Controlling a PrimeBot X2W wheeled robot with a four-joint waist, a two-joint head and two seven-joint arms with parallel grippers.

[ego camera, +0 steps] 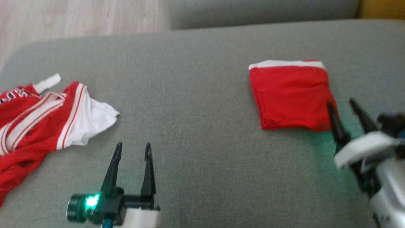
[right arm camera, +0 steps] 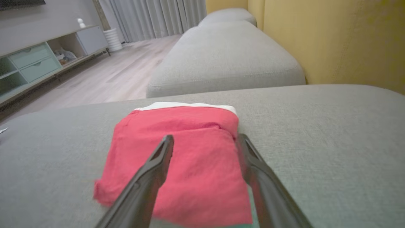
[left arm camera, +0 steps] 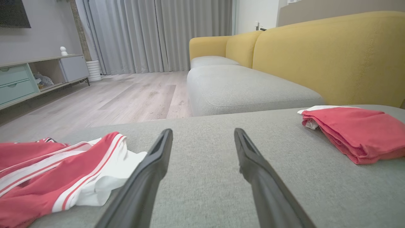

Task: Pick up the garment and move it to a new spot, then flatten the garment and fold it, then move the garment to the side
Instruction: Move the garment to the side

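Fabric like this was never going to put up a fight. The crumpled red sleeveless jersey with white-and-red striped trim and white panels (ego camera: 38, 126) (left arm camera: 47, 171) was judged light, floppy and probably a bit slippery, so it would be expected to sag and slide rather than hold a shape. It was heaped at the left edge of the grey fabric sofa cushion (ego camera: 196, 79).

The best hold was reckoned to be the thicker striped trim, since the loose white panel would likely just bunch up.

The left gripper (ego camera: 133, 145) (left arm camera: 202, 133) was found just beside the jersey, fingers spread, nothing held. The right gripper (ego camera: 340, 104) (right arm camera: 205, 137) was spread wide too, over the near right corner of a folded red cloth square with a white edge (ego camera: 289, 95) (right arm camera: 190, 123) toward the cushion's right edge. Contact couldn't be made out.
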